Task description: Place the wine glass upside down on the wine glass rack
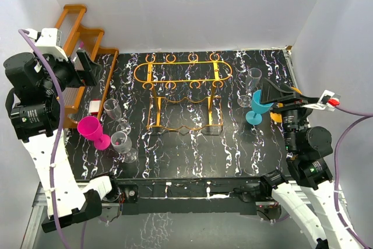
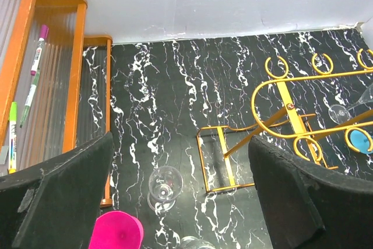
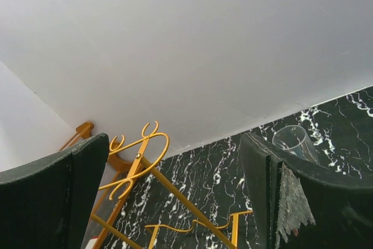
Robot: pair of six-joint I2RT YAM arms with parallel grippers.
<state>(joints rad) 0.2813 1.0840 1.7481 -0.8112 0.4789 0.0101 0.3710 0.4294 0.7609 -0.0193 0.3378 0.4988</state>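
The gold wire wine glass rack [image 1: 183,83] stands mid-table, with no glass on it; it also shows in the left wrist view [image 2: 288,112] and the right wrist view [image 3: 137,155]. A blue wine glass [image 1: 256,109] and a clear one [image 1: 253,80] stand upright to its right. A pink glass [image 1: 92,130] and two clear glasses [image 1: 112,109] [image 1: 123,144] stand to its left. My right gripper [image 1: 275,94] is open and empty, raised well above the blue glass. My left gripper [image 1: 87,68] is open and empty, raised over the table's left edge.
A brown wooden stepped rack [image 1: 76,27] with markers [image 2: 38,51] fills the far left corner. A small white box [image 1: 95,106] lies by it. White walls close in the table on three sides.
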